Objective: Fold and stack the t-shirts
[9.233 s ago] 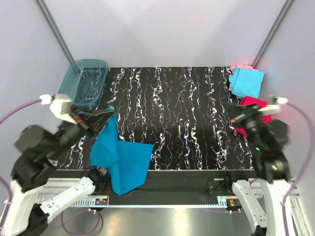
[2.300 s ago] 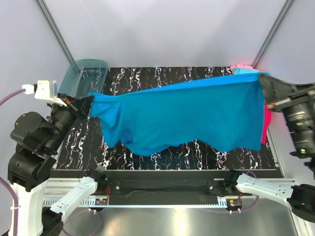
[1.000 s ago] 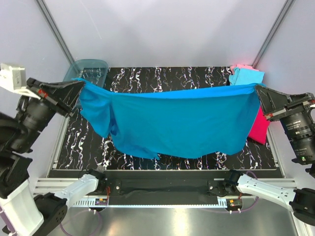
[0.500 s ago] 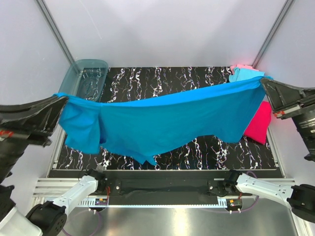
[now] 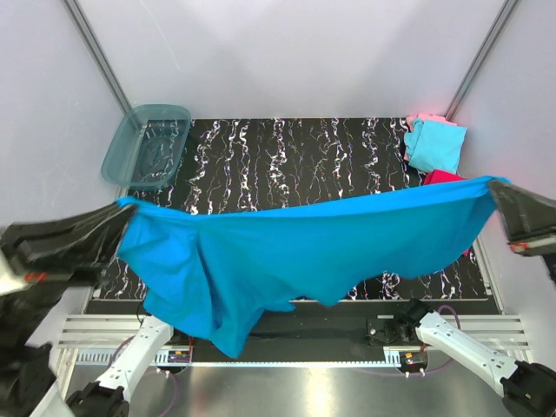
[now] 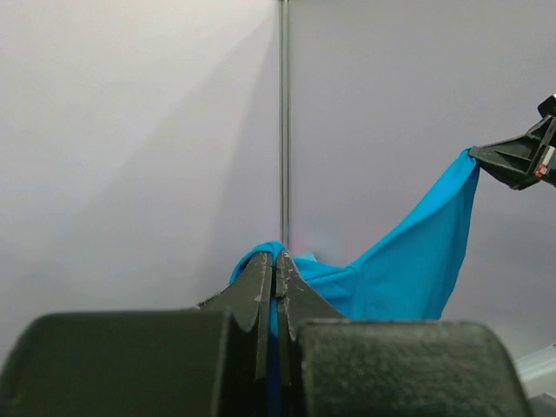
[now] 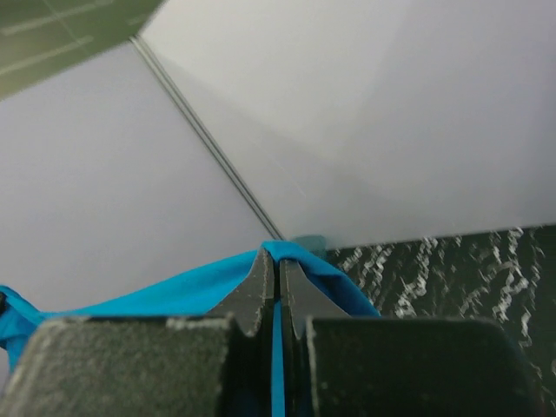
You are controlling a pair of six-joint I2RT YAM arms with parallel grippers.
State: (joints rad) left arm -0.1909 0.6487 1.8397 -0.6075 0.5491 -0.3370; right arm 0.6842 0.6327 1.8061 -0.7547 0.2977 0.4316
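Observation:
The large teal-blue t-shirt (image 5: 287,252) hangs stretched in the air between both grippers, high above the table's near half. My left gripper (image 5: 122,207) is shut on its left corner, seen pinched between the jaws in the left wrist view (image 6: 274,261). My right gripper (image 5: 492,182) is shut on its right corner, seen in the right wrist view (image 7: 276,256). The shirt's lower left part sags below the table's front edge. A light cyan shirt (image 5: 434,144) lies on a pale pink one (image 5: 423,118) at the back right. The magenta-red shirt (image 5: 441,177) shows just behind the stretched cloth.
A translucent teal plastic tub (image 5: 148,156) stands at the back left corner of the black marbled table (image 5: 295,165). Grey walls with metal corner posts (image 5: 95,56) close in the sides and back.
Both grippers have lifted and pulled the teal-blue shirt out to the sides. The cloth now hangs lower in view and covers the table's front.

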